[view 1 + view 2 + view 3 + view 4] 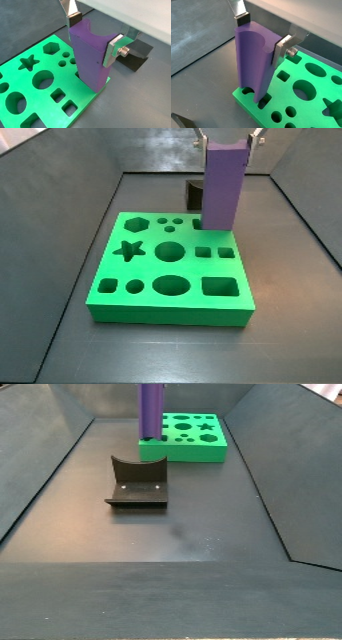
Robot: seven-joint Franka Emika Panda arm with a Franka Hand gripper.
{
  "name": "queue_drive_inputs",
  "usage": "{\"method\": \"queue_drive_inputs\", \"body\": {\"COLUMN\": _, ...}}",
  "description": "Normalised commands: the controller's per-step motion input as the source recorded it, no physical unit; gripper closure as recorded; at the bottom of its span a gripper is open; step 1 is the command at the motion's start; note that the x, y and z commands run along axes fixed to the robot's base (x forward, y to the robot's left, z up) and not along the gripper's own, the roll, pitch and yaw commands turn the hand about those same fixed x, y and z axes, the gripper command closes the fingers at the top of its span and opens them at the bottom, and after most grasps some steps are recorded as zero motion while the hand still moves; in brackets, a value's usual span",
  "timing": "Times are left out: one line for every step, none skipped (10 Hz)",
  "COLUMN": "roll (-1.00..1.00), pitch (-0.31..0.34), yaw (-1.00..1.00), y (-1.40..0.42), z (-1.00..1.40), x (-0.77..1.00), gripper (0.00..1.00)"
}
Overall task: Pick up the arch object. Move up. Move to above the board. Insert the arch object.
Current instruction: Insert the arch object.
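The gripper (93, 31), above the board's (147, 300) edge, has its jaws closed on the top of the arch object (90, 57), whose lower end is not yet in the arch hole. I think it should descend straight, keeping the block vertical. The fixture (138, 484) stands near the board, not obstructing.

gripper (93, 32) | two flat silver metal plate fingers (69, 8), thin, straight-edged | dark rectangular pad at each tip, one plain in both wrist views (242, 19) | round silver bolt head with washer on the outer face of one finger (123, 50) | pale grey housing behind the fingers, mostly out of frame
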Motion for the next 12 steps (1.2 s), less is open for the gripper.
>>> {"method": "queue_drive_inputs", "body": {"roll": 0.00, "pitch": -0.007, "yaw": 0.22, "y": 0.18, "z": -0.09, "x": -0.29, "gripper": 1.00}}
{"method": "queue_drive_inputs", "body": {"roll": -0.01, "pitch": -0.030, "yaw": 0.14, "y": 0.14, "z": -0.09, "x": -0.35, "gripper": 1.00}}
{"method": "queue_drive_inputs", "body": {"roll": 0.00, "pitch": -0.003, "yaw": 0.01, "y": 0.01, "z": -0.11, "x": -0.25, "gripper": 1.00}}
{"method": "queue_drive_inputs", "body": {"roll": -0.04, "pitch": 0.000, "yaw": 0.00, "y": -0.03, "z": -0.16, "x": -0.05, "gripper": 1.00}}
{"method": "queue_drive_inputs", "body": {"roll": -0.05, "pitch": 0.000, "yaw": -0.09, "y": -0.22, "z": -0.09, "x": 0.02, "gripper": 1.00}}
{"method": "queue_drive_inputs", "body": {"roll": -0.06, "pitch": 0.000, "yaw": -0.09, "y": -0.24, "z": -0.08, "x": 0.05, "gripper": 1.00}}
{"method": "queue_drive_inputs", "body": {"roll": -0.08, "pitch": 0.000, "yaw": 0.00, "y": -0.17, "z": -0.13, "x": 0.00, "gripper": 1.00}}
{"method": "queue_drive_inputs", "body": {"roll": -0.08, "pitch": 0.000, "yaw": 0.00, "y": -0.12, "z": -0.13, "x": 0.00, "gripper": 1.00}}
{"method": "queue_drive_inputs", "body": {"roll": -0.06, "pitch": 0.000, "yaw": 0.00, "y": -0.05, "z": -0.20, "x": 0.00, "gripper": 1.00}}
{"method": "queue_drive_inputs", "body": {"roll": -0.10, "pitch": 0.003, "yaw": 0.00, "y": 0.02, "z": -0.39, "x": 0.03, "gripper": 1.00}}
{"method": "queue_drive_inputs", "body": {"roll": -0.24, "pitch": 0.086, "yaw": -0.01, "y": 0.27, "z": -0.49, "x": 0.00, "gripper": 1.00}}
{"method": "queue_drive_inputs", "body": {"roll": -0.16, "pitch": 0.000, "yaw": 0.00, "y": 0.19, "z": -0.63, "x": 0.01, "gripper": 1.00}}
